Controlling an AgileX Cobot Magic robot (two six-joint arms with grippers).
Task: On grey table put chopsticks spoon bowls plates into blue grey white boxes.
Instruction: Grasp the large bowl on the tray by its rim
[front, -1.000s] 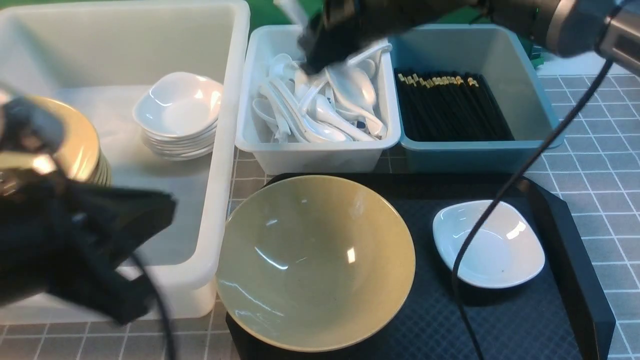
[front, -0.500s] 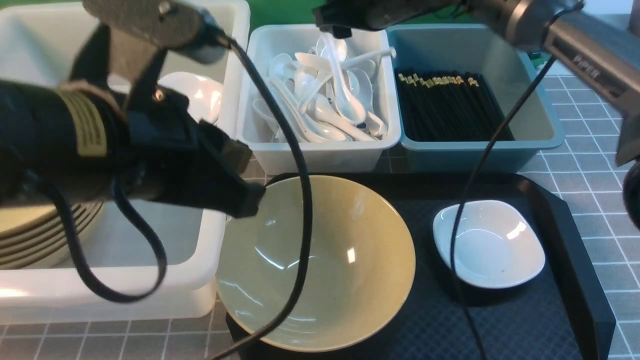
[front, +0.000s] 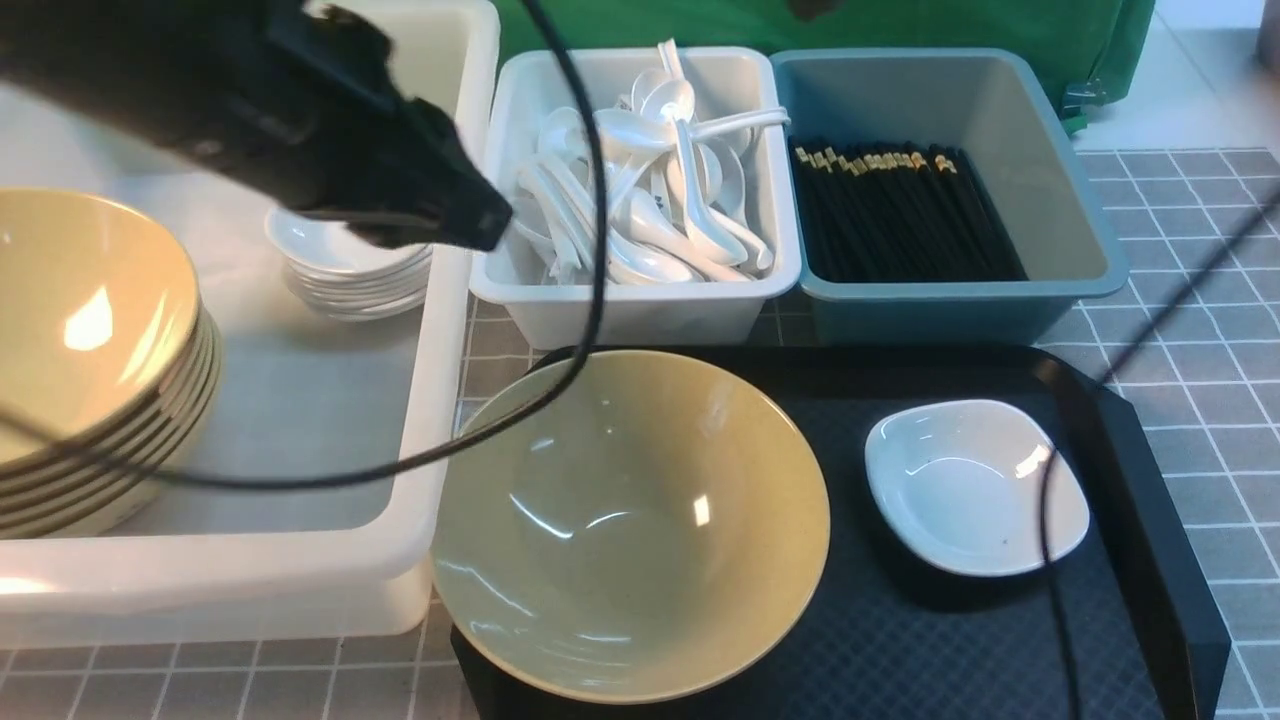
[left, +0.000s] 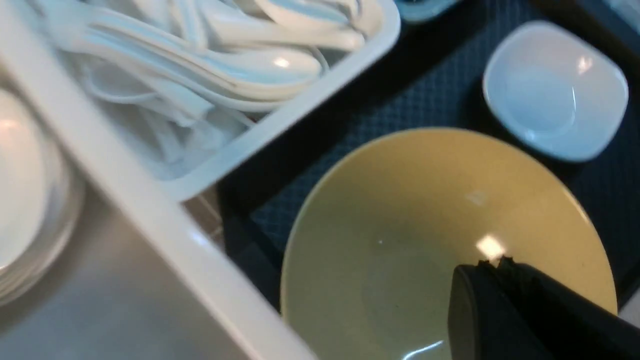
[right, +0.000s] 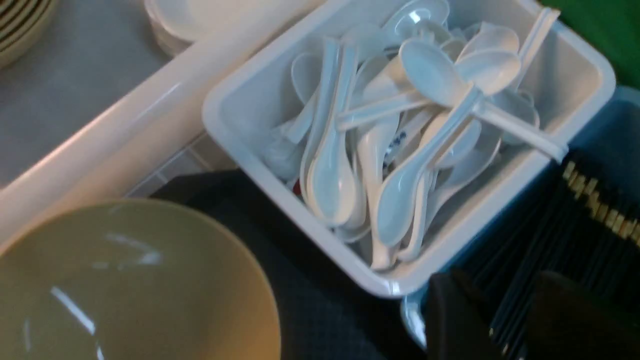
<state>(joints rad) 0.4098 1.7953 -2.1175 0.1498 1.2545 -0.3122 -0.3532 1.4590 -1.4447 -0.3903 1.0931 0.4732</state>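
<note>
A large yellow bowl (front: 630, 520) and a small white dish (front: 975, 485) sit on the black tray (front: 1150, 470). My left gripper (front: 485, 225) is shut and empty, high over the big white box's right wall. In the left wrist view it (left: 495, 262) hangs above the yellow bowl (left: 425, 210). My right gripper (right: 505, 320) is open and empty over the black chopsticks (right: 560, 235) in the blue-grey box. It is out of the front view. White spoons (front: 650, 190) fill the small white box (front: 640, 310).
The big white box (front: 440, 330) holds a stack of yellow bowls (front: 90, 350) and a stack of white dishes (front: 350, 275). The blue-grey box (front: 1060, 170) holds chopsticks (front: 900, 215). Black cables (front: 590, 250) hang over the spoon box and the tray's right side.
My left arm has swung up from the near left, uncovering the stacked yellow bowls. My right arm has left a spoon in the spoon box and lifted out of the front view.
</note>
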